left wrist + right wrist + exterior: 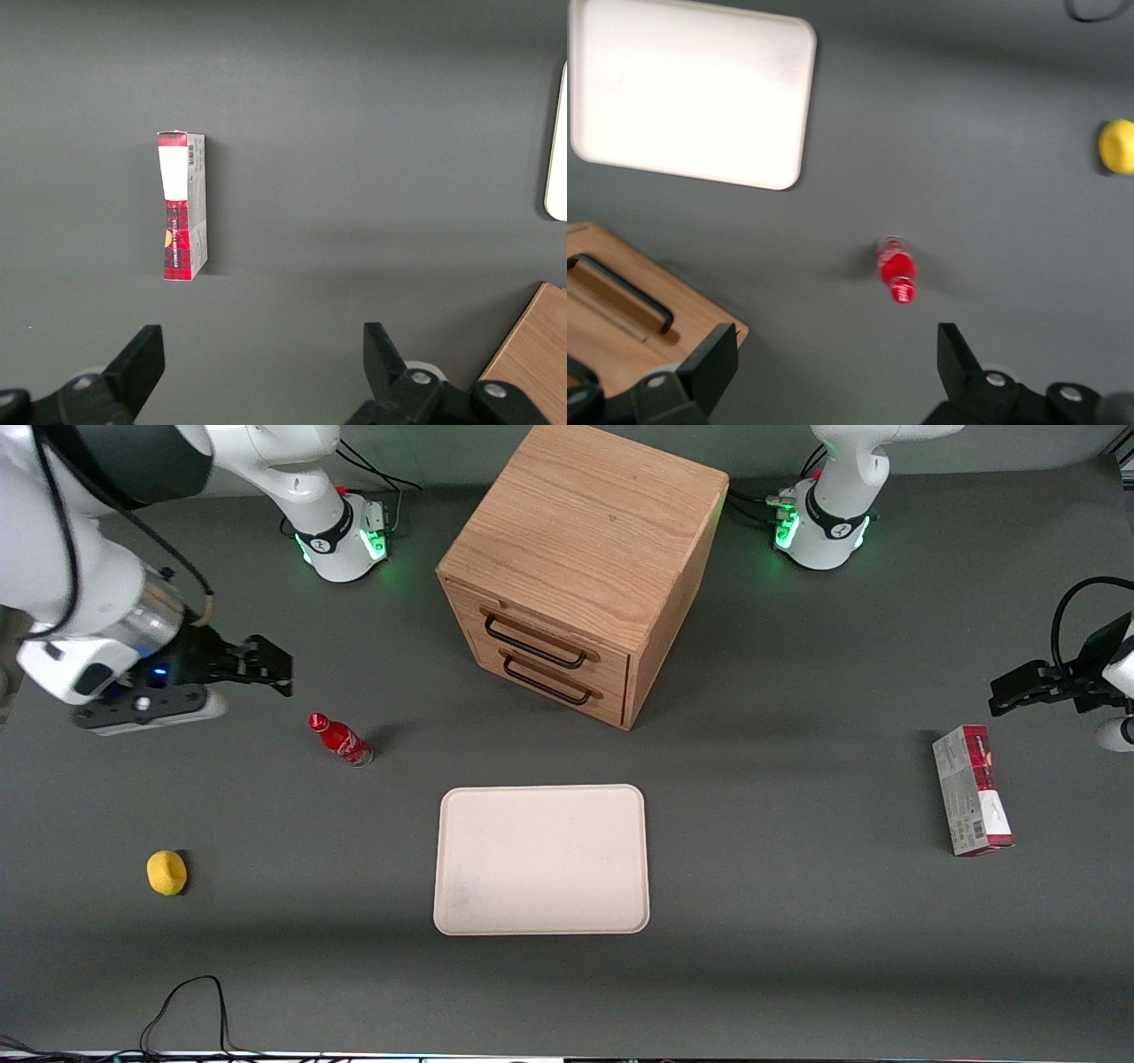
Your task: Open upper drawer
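Observation:
The oak cabinet [585,540] stands at the middle of the table, farther from the front camera than the tray. Its upper drawer [540,636] is shut, with its black wire handle [534,642] above the lower drawer's matching handle [547,682]. My right gripper [270,664] hangs open and empty over the table toward the working arm's end, well apart from the cabinet and well above and to one side of the red bottle. In the right wrist view the open gripper [837,354] has bare table between its fingers, with a corner of the cabinet [620,328] and one black handle [620,292] beside it.
A red bottle [339,739] stands near the gripper; it also shows in the right wrist view [896,268]. A yellow ball [166,872] lies nearer the front camera. A white tray [540,859] lies in front of the cabinet. A red and grey box [972,790] lies toward the parked arm's end.

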Controlling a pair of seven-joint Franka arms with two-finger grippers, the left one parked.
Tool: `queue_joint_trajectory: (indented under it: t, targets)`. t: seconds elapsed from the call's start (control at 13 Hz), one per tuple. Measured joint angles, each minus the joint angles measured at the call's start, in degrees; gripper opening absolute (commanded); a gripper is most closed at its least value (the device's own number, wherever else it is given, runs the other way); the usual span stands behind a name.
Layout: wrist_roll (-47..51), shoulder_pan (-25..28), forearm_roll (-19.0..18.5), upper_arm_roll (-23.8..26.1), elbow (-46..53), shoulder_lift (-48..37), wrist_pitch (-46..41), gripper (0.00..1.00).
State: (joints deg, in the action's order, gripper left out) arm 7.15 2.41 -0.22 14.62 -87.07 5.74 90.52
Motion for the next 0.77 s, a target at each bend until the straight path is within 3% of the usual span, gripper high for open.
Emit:
queue_joint_trajectory:
  t: [0.54, 0.77]
  targets:
    - [-3.66, 0.33, 0.03, 20.70, 2.52, 6.61, 0.52, 1.00]
    - [-10.05, 0.34, 0.12, 25.34, 2.66, 9.43, 0.54, 1.00]
